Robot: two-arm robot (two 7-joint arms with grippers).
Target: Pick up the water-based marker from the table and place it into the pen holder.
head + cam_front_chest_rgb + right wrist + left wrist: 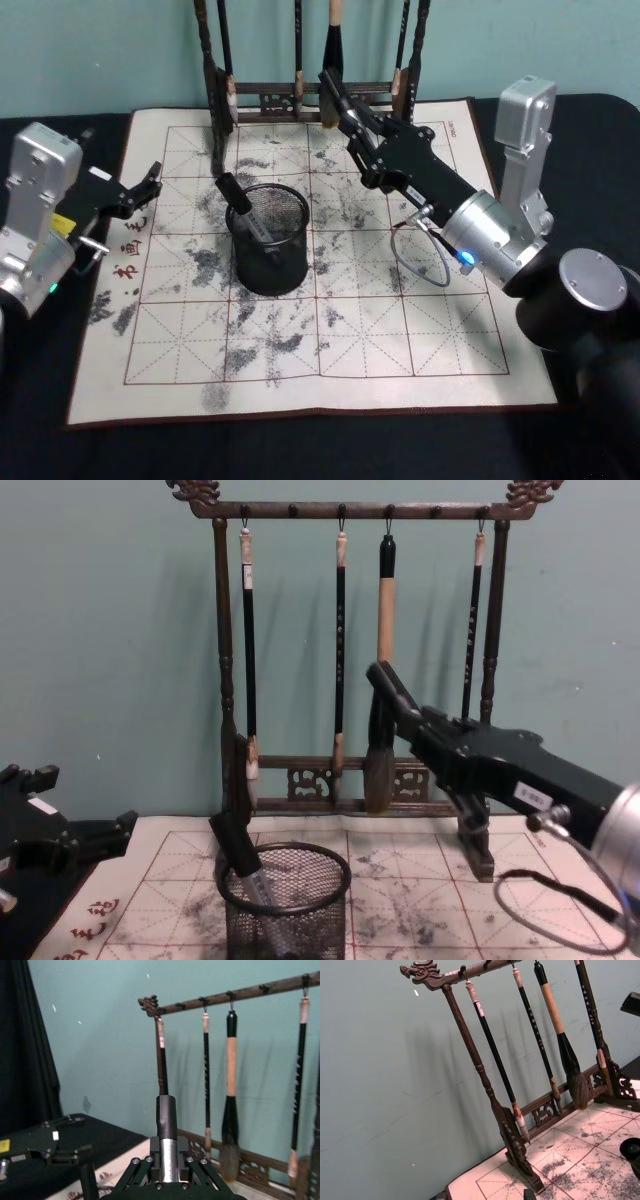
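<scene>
The marker (243,208) leans in the pen holder (290,262). Ease your right gripper (328,82), which looks pressed together, back from the far edge of the desk (300,450), clear of the brush rack (285,100). The left gripper (152,185) sits spread.

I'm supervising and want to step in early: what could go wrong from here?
The right gripper holds a marker close to the hanging brushes of the brush rack; a swing could knock them. The pen holder has another marker leaning inside, so the drop may snag on it or tip the holder. The left gripper idles beside the mat.
</scene>
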